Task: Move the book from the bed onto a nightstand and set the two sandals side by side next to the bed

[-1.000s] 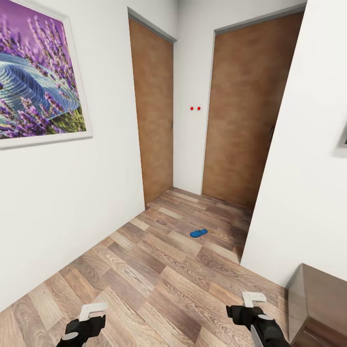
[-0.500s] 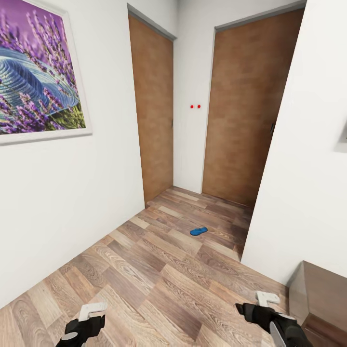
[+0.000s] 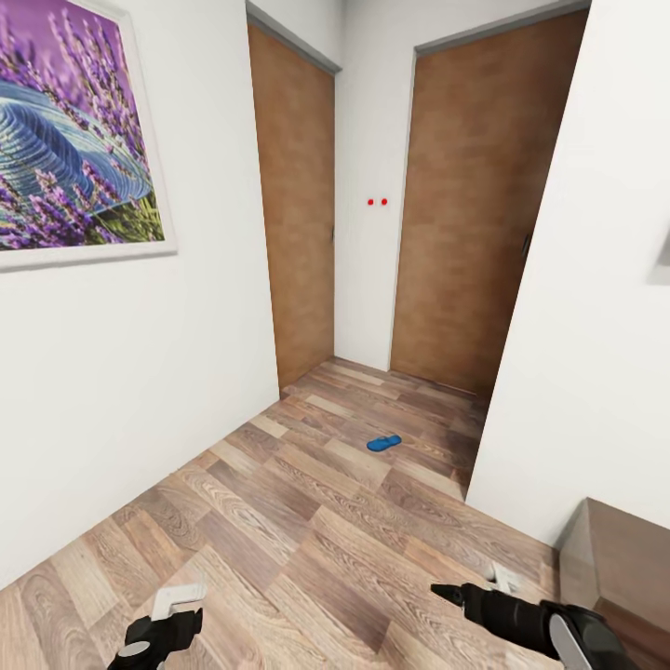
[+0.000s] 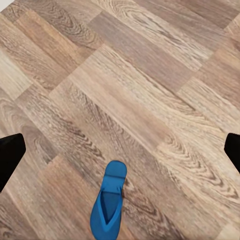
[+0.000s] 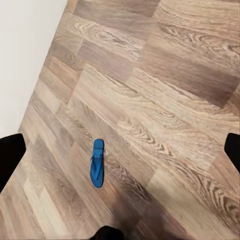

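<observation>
One bright blue sandal (image 3: 383, 443) lies flat on the wood-plank floor ahead, in front of two brown doors. My left gripper (image 3: 181, 607) and right gripper (image 3: 470, 586) hang low over the floor, well short of it. In the left wrist view a blue sandal (image 4: 108, 200) lies beyond the open left gripper (image 4: 122, 150), with nothing between the fingers. The right wrist view has a blue sandal (image 5: 97, 163) farther off, past the open right gripper (image 5: 122, 150). These are the same sandal. The book and the bed are out of view.
White walls close in on both sides, forming a short passage to the brown doors (image 3: 470, 205). A framed lavender picture (image 3: 70, 140) hangs on the left wall. The corner of a low dark-brown wooden cabinet (image 3: 619, 568) juts in beside my right arm.
My right gripper has swung right and down and turned to point left. The view has sunk slightly lower. The left gripper and the sandal have stayed put.
</observation>
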Tool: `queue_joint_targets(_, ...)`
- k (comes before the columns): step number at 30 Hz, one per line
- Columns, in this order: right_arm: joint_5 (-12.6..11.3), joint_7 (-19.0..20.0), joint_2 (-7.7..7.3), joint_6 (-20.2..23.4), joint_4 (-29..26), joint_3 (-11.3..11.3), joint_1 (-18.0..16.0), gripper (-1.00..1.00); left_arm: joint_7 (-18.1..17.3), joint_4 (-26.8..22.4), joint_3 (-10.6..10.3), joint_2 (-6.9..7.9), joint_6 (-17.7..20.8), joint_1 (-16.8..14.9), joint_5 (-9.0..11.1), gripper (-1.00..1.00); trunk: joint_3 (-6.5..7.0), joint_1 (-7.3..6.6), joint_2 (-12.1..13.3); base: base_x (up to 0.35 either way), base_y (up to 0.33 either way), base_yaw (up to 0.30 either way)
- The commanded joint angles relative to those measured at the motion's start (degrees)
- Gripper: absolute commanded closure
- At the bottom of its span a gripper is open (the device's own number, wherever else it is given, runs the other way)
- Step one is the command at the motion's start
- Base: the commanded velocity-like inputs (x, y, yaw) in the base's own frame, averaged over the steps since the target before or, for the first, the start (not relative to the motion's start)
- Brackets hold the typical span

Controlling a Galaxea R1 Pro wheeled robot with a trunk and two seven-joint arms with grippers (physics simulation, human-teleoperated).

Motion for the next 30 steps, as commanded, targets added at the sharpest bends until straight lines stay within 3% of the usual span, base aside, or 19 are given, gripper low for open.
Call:
queue_joint_targets(1, -2.03, 0.91, -0.07, 0.58, -0.03, -0.22, -0.03, -1.00, 0.22, -0.11, -0.07, 0.01, 0.31, -0.01, 0.35, -1.00, -0.25, 0.22, -0.45, 0.000, 0.000, 0.000)
queue_joint_targets(3, -4.80, 1.61, -0.14, 0.74, -0.02, -0.27, -0.03, -1.00, 0.22, -0.09, -0.07, 0.01, 0.34, -0.01, 0.35, -1.00, -0.61, 0.66, -1.25, 0.000, 0.000, 0.000)
queue_joint_targets(7, -7.55, 2.11, -0.43, 0.83, 0.07, -0.31, 0.00, -1.00, 0.22, -0.10, -0.07, 0.01, 0.35, -0.01, 0.35, -1.00, -1.32, 1.54, -2.85, 0.000, 0.000, 0.000)
queue_joint_targets(9, -8.48, 2.24, -2.10, 0.84, 0.12, -0.25, 0.01, -1.00, 0.22, -0.10, -0.07, -0.05, 0.38, -0.01, 0.37, -1.00, -1.68, 1.98, -3.65, 0.000, 0.000, 0.000)
queue_joint_targets(15, -8.84, 2.02, -3.69, 0.79, 0.13, -0.50, 0.00, -1.00, 0.22, -0.05, -0.07, -0.07, 0.40, -0.01, 0.43, -1.00, -2.76, 3.30, -6.06, 0.000, 0.000, 0.000)
queue_joint_targets(30, -8.88, 1.97, -3.91, 0.57, 0.30, -0.77, 0.01, -1.00, 0.29, -0.05, -0.07, -0.03, 0.31, -0.01, 0.44, -1.00, -5.45, 6.59, -12.08, 0.000, 0.000, 0.000)
